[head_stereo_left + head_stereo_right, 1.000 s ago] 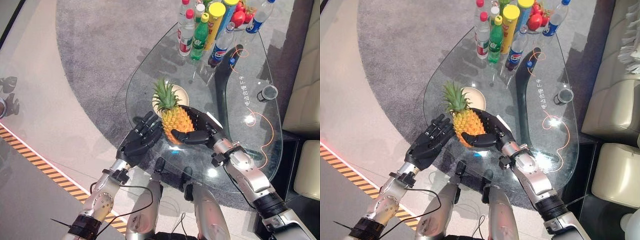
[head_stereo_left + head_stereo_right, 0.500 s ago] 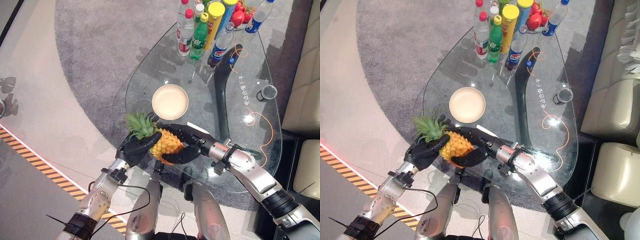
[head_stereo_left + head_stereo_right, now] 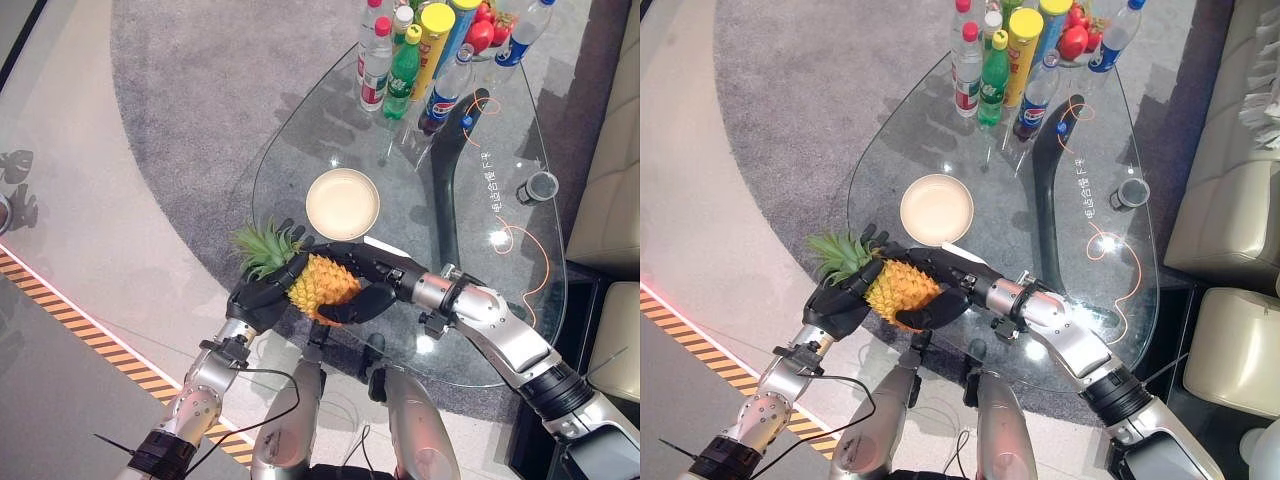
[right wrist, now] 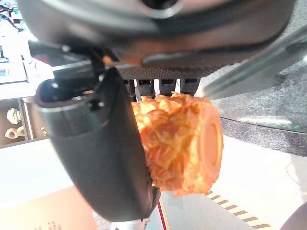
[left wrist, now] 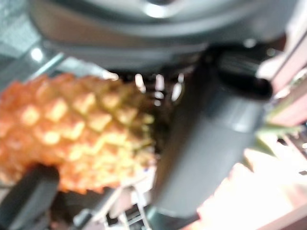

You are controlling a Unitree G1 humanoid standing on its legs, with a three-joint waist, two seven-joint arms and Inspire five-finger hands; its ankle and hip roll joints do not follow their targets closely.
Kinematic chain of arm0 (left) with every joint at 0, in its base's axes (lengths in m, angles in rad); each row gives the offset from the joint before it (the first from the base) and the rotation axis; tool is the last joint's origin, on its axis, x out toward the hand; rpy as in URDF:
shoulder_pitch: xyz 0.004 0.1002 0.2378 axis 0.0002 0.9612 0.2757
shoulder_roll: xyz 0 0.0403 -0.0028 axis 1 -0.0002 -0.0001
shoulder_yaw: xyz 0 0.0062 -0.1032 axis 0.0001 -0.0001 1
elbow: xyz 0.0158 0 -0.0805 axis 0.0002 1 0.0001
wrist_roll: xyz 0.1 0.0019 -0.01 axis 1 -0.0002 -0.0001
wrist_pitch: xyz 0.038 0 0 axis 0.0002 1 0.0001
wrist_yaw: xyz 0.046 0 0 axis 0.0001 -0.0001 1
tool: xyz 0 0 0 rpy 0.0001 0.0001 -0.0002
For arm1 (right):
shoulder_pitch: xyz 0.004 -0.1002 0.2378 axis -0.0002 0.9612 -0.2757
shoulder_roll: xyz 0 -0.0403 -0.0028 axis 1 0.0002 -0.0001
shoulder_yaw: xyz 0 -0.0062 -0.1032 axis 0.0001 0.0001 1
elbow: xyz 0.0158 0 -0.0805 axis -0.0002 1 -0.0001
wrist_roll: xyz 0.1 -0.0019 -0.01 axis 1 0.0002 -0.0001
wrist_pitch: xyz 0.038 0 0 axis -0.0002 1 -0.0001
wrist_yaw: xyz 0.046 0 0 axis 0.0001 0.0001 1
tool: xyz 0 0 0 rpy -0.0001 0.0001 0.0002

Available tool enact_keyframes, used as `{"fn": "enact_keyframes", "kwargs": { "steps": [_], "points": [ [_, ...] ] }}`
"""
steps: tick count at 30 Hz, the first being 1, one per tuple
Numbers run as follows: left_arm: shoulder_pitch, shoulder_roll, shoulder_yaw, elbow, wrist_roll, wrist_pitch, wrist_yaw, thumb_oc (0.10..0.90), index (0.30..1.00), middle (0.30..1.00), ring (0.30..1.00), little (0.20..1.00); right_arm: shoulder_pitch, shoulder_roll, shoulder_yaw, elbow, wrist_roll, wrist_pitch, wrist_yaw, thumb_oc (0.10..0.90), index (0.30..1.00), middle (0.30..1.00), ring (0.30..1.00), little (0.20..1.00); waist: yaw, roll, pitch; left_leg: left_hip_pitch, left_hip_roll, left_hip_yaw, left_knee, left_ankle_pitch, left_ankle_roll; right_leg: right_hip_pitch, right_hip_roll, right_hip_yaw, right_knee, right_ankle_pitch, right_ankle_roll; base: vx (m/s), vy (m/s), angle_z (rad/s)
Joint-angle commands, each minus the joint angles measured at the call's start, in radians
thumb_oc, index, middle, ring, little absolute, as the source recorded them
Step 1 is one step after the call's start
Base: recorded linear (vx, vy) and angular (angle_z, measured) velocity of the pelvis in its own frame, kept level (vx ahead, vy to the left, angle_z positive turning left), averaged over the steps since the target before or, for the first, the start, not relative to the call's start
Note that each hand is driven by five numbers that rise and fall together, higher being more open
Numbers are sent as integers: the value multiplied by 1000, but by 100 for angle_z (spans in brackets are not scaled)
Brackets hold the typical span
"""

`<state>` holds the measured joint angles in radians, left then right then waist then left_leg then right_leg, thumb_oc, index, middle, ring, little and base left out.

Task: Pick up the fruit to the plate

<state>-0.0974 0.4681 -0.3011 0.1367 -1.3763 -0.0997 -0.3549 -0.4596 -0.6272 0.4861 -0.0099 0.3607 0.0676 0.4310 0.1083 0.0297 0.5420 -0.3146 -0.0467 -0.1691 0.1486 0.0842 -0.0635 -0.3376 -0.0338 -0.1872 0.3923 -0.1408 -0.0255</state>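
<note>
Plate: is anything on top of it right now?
Nothing lies on the plate; its whole surface shows bare. The pineapple is held on its side near the table's near edge, gripped by the right hand, with the left hand still open around it.

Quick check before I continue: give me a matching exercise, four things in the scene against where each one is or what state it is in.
Things:
1. pineapple
2. plate
3. bottles
4. small cup

Places or states:
A. bare, mid-table
B. far end of the glass table
C. held in right hand, with left hand open at it, lying sideways
D. by the table's right edge

Pairs: 1-C, 2-A, 3-B, 4-D
</note>
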Motion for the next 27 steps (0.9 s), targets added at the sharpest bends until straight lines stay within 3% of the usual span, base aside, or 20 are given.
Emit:
{"fn": "enact_keyframes", "kwargs": {
  "steps": [1,10,11,27],
  "points": [
    [-80,-75,28,-267,-18,-43,-41,800,900,900,900,900,-43,69,121,-231,23,-67,156,100,300,300,300,200,-13,-41,-22,0,-50,34,108,-74,39,84,9,71,-153,100,51,0,0,0],
    [-53,-114,19,-247,-7,-98,-31,800,900,900,900,900,-48,89,123,-249,18,-55,138,100,300,300,300,200,-12,-40,-22,0,-51,33,110,-78,41,85,9,77,-156,101,50,0,0,0],
    [-51,-120,22,-249,-17,-117,-50,100,300,300,300,200,-44,92,120,-247,18,-58,131,100,300,300,300,200,-11,-42,-22,-1,-52,33,111,-79,42,84,9,76,-157,101,50,0,0,0],
    [-58,-178,44,-240,-66,-200,-116,100,300,300,300,200,-33,134,109,-224,-3,-54,95,100,300,300,300,200,-7,-49,-22,-7,-54,27,118,-87,43,72,6,74,-145,98,49,0,0,0]
  ]
}}
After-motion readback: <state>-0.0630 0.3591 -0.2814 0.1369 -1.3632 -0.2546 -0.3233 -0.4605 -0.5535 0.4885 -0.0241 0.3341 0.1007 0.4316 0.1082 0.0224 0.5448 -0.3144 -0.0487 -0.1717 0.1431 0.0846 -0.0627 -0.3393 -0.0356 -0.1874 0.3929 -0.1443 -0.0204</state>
